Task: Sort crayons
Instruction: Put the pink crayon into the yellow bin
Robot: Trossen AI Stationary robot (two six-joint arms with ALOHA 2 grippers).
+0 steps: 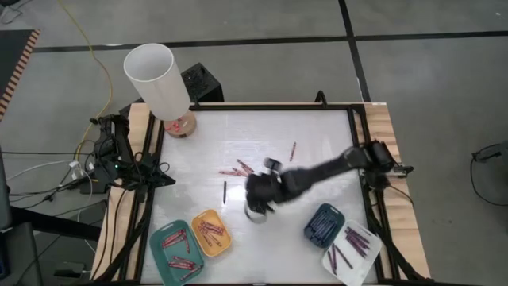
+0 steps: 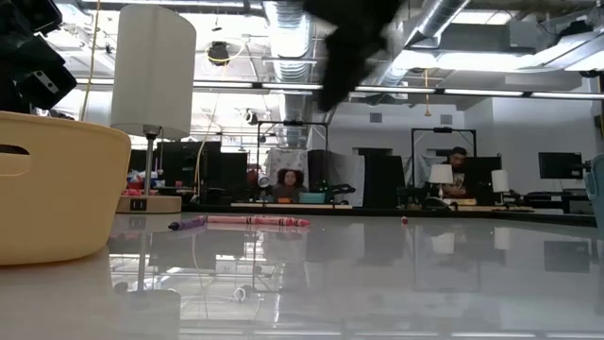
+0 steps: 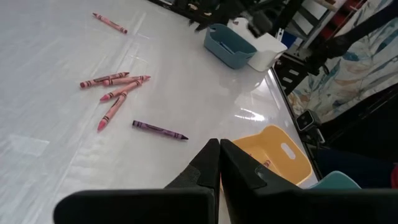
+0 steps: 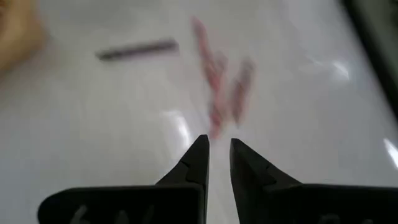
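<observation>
With the right gripper (image 4: pixel 216 149) slightly parted and empty, the short pink wax crayons (image 4: pixel 217 81) clustered beyond the thin purple crayon (image 4: pixel 137 50) could be nudged apart if approached carelessly

Overhead, table-level, two wrist views, all sharing crayons (image 1: pixel 236 170)
</observation>
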